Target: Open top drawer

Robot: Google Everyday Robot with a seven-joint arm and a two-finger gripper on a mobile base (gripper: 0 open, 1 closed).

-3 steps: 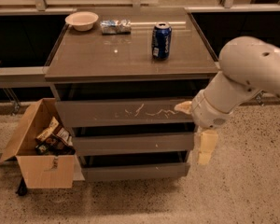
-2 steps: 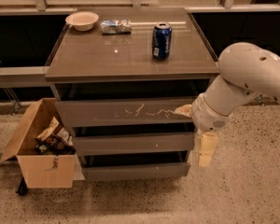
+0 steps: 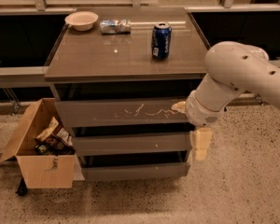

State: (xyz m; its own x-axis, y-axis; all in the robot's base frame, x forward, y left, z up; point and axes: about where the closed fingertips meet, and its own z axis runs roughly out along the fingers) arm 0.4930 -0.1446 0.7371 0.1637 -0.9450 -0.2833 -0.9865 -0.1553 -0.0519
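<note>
Gripper (image 3: 189, 124) is hanging at the right end of the top drawer (image 3: 116, 112), below the soda can (image 3: 161, 40); it's open.

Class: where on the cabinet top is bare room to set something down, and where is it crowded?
Bare: the cabinet top in front, left of the blue can. Crowded: the back, with bowl and packet. The claw is by the top drawer, right end.

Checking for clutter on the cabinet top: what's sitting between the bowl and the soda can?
A crinkled packet lies between the bowl and the can, in the camera view. The gripper is at the top drawer, at its right end.
</note>
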